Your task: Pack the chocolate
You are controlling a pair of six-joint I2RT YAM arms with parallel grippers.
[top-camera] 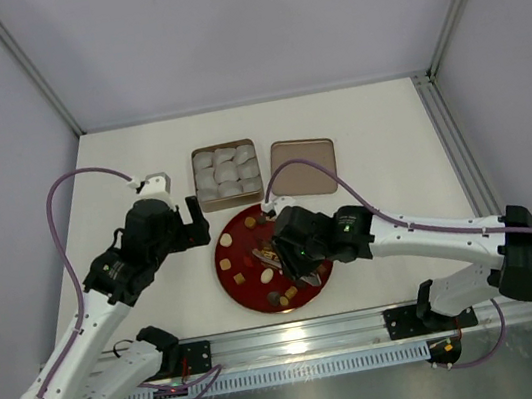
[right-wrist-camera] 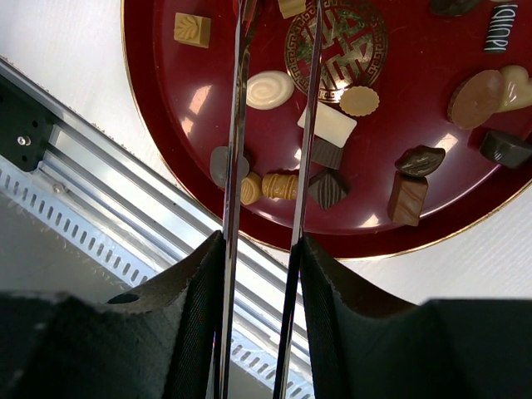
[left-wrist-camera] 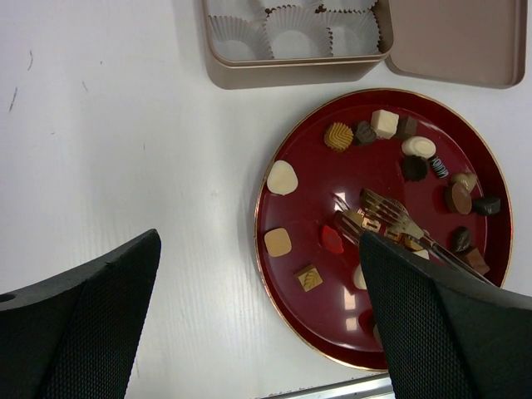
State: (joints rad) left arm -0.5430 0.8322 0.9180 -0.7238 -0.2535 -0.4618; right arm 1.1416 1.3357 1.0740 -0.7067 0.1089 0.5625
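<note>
Right tool (right-wrist-camera: 262, 274): you have it part-closed on the metal tongs (right-wrist-camera: 235, 125), with a dark pad pressing each thin blade from the outside at the lower middle of the right wrist view.
Metal tongs: the two blades run straight up the frame from the pads with a gap between them, and they cross over the red plate (right-wrist-camera: 208, 133). In the left wrist view their forked tips sit at centre right, over the plate near a red sweet. You cannot tell whether they touch anything.
Left tool (left-wrist-camera: 262, 249): your jaws stand wide apart with nothing between them. The fingers (left-wrist-camera: 91, 324) fill the lower left and lower right corners of the left wrist view. In the top view it hangs over the counter (left-wrist-camera: 125, 125), just left of the plate.
Chocolate (left-wrist-camera: 283, 177): cream, tan, dark brown and red pieces lie scattered on the red plate, mostly toward its rim.
Box (left-wrist-camera: 291, 76): an open tan tin at the top centre of the left wrist view, just above the plate, lined with white crinkled paper cups (left-wrist-camera: 295, 29).
Lid (left-wrist-camera: 457, 41): it lies flat at the upper right, just beside the box.
Rail (right-wrist-camera: 100, 166): the aluminium rail runs through the lower left of the right wrist view, close to the plate's rim.
</note>
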